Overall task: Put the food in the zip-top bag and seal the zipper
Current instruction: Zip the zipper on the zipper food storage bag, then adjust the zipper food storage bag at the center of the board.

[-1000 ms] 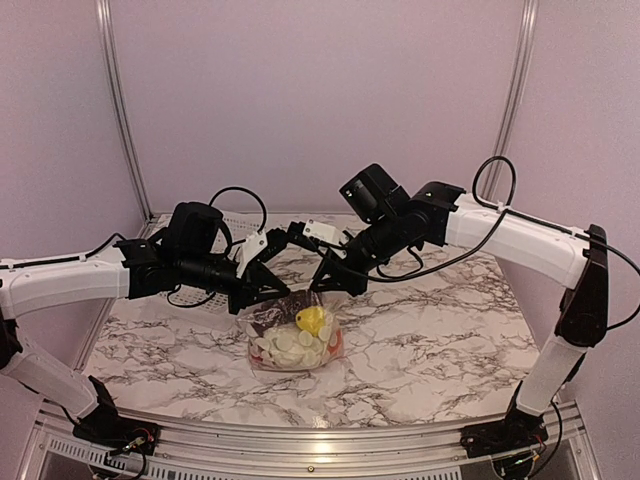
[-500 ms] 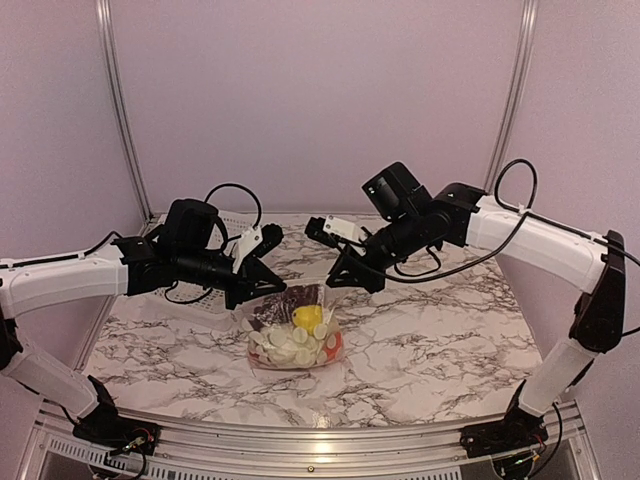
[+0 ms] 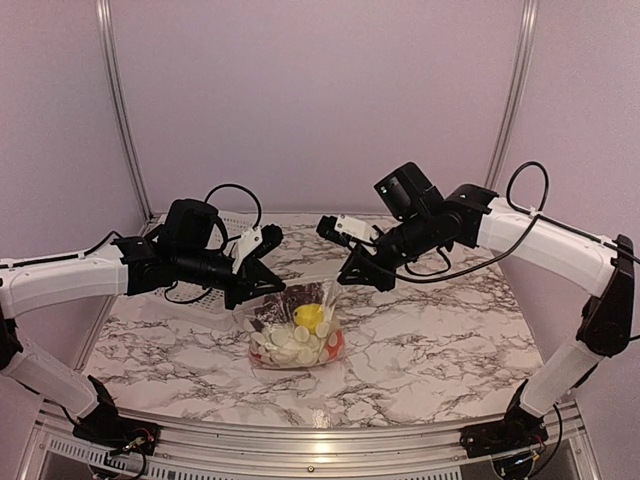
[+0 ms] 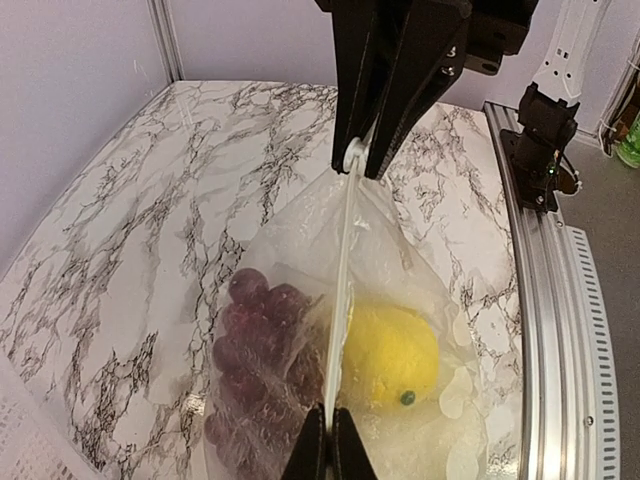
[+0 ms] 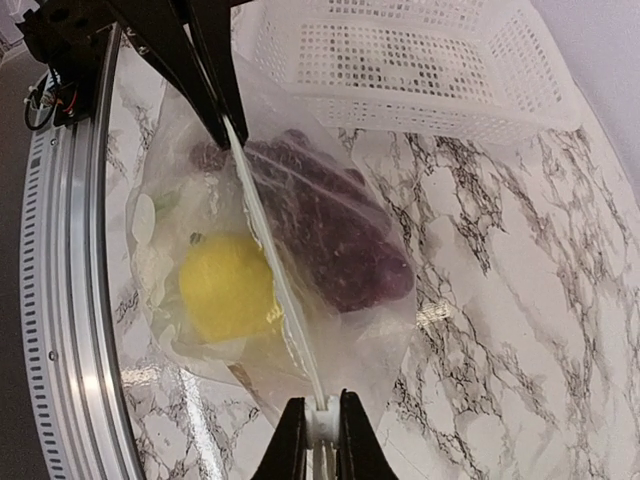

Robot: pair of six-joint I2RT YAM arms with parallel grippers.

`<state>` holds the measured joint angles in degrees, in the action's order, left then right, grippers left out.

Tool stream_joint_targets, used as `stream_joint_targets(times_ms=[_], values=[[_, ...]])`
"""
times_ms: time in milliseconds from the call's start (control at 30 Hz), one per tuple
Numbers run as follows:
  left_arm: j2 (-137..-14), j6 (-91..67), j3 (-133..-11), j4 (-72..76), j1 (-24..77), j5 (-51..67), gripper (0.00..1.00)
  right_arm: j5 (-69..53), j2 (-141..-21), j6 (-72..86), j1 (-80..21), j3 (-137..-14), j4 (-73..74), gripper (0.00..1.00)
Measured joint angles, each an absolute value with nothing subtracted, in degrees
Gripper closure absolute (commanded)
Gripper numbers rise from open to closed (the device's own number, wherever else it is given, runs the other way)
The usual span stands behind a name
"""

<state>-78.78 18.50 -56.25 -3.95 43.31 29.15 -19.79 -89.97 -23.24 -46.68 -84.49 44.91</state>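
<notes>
Top view: clear crinkly zip-top bag (image 3: pixel 296 340) of toy food (image 3: pixel 311 318) on marble table (image 3: pixel 440 350). Left wrist: your left pincer (image 4: pixel 325 450) pinches the pale zipper strip (image 4: pixel 343 270). Right wrist: right pincer (image 5: pixel 321 432) clamps its other end; overtension could tear it free.

L gripper (image 4: pixel 327 432), R gripper (image 5: pixel 322 422): jaws pinched tight, tips facing inward.

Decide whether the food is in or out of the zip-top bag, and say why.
In. The yellow fruit and grape bunch show through the bag's clear plastic, either side of the zipper.
</notes>
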Motion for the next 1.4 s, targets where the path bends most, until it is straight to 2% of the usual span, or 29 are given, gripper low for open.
stream_joint_targets(times_ms=[233, 533, 767, 900, 1167, 1400], values=[[-78.78, 18.72, -56.25, -4.21, 43.27, 28.86, 1.0, -17.34, -87.48, -24.25, -46.65, -82.56, 44.91, 0.89], [-78.78, 18.41, -56.25, -4.84, 42.57, 28.32, 1.0, -15.94, -86.65, -24.1, -45.56, -82.56, 46.0, 0.69], [-79.85, 15.94, -57.32, -3.68, 42.59, 27.94, 1.0, -17.12, -86.67, -22.48, -43.62, -85.45, 45.74, 0.57], [-85.23, 14.44, -62.35, -2.35, 42.57, 26.52, 1.0, -14.66, -86.76, -17.47, -39.57, -89.45, 42.89, 0.56], [-98.19, 15.75, -80.27, -0.12, 41.6, 26.15, 1.0, -7.33, -89.91, -8.45, -33.41, -96.92, 38.28, 0.53], [-99.13, 12.49, -76.88, 7.09, 41.3, 29.67, 0.99, -8.34, -90.63, -3.05, -32.64, -93.36, 35.73, 0.51]])
